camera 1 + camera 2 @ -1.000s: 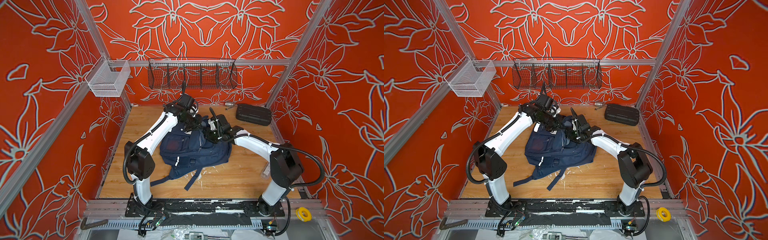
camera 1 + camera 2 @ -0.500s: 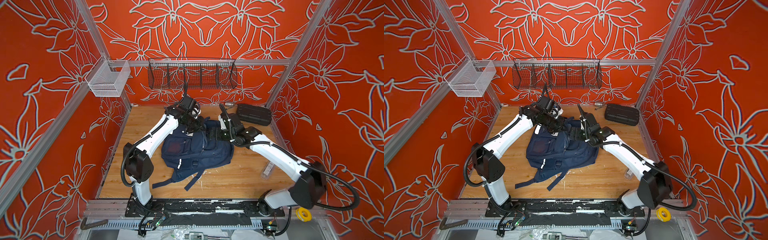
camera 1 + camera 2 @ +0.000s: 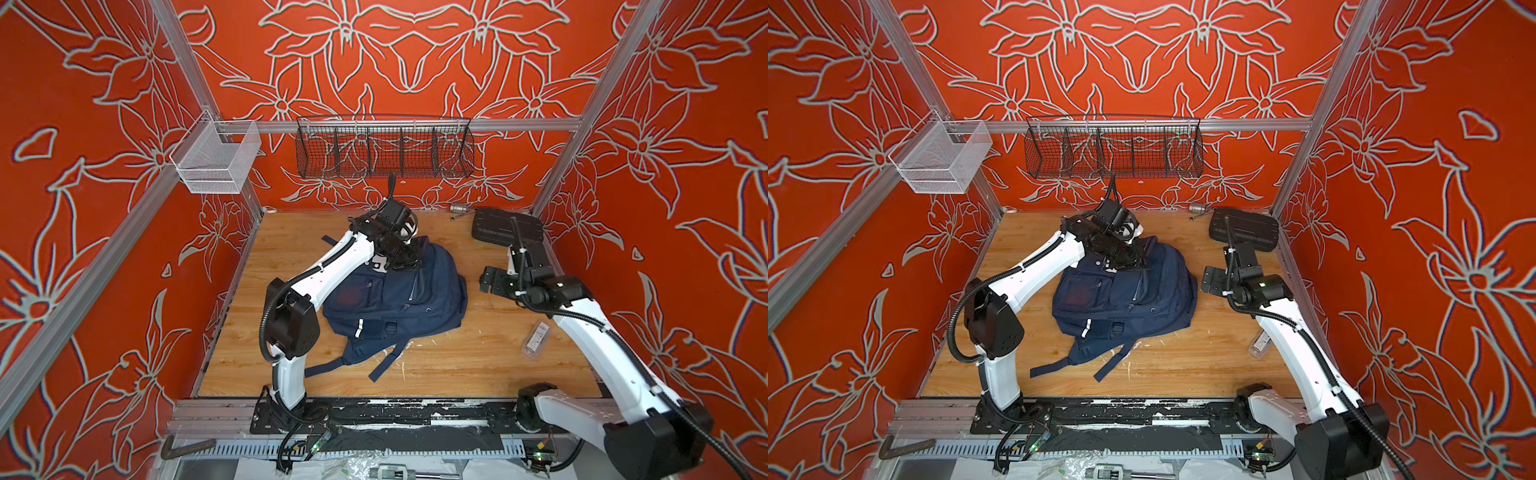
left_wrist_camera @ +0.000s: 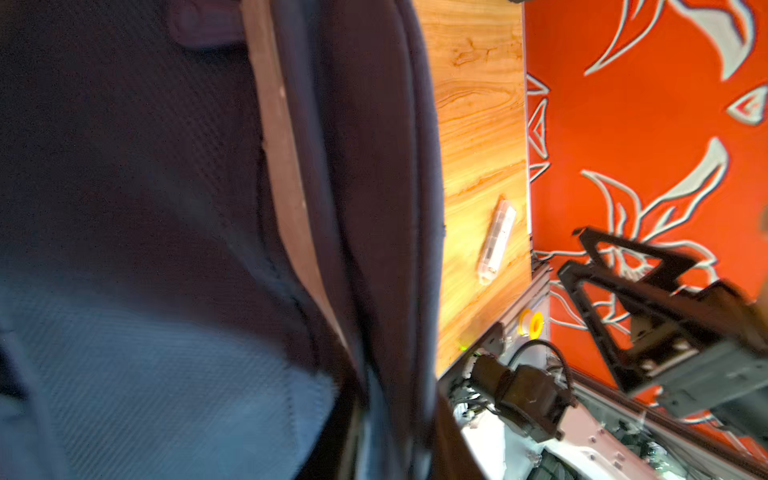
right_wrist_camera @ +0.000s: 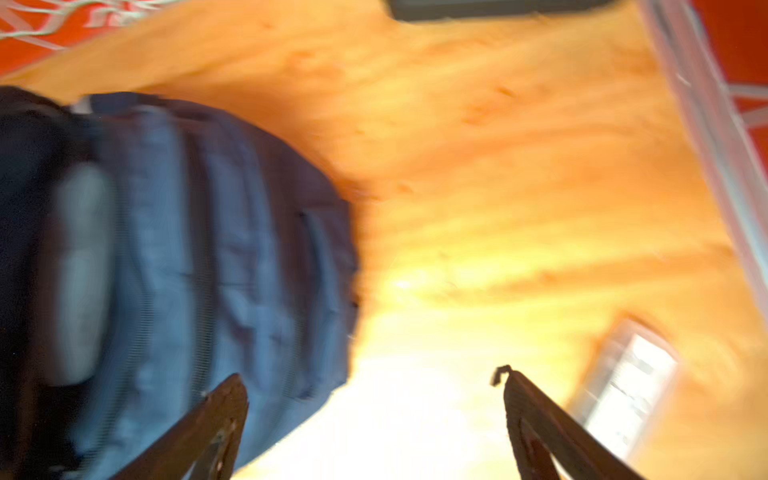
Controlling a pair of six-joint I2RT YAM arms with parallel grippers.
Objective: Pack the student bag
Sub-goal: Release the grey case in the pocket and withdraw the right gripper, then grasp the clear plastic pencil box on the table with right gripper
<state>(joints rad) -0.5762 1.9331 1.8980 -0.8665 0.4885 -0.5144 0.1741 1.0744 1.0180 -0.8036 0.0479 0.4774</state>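
Top views show a wooden tabletop (image 3: 478, 365) closed in on three sides by orange walls (image 3: 415, 62) printed with pale outlined flowers and framed by aluminium rails (image 3: 519, 124). A black wire basket (image 3: 384, 151) with dividers hangs on the back rail, and a white mesh basket (image 3: 216, 160) hangs at the left corner. The student bag (image 3: 399, 299), navy blue, lies flat near the middle of the board with its front pockets facing up and its straps trailing toward the front edge, where white scuffs mark the wood. The left gripper (image 3: 409, 262) is pressed down at the bag's far end, against the fabric. Its jaws are hidden there and in the left wrist view, so I cannot tell whether they are apart or closed on anything. The right gripper (image 3: 490, 282) hangs over bare wood just beside the bag's right side, and the right wrist view shows its fingers (image 5: 232, 399) spread wide with nothing between them. A black ribbed case (image 3: 498, 222) sits in the far right corner beside a small metal piece (image 3: 457, 208). A clear tube (image 3: 536, 338) lies near the right wall.
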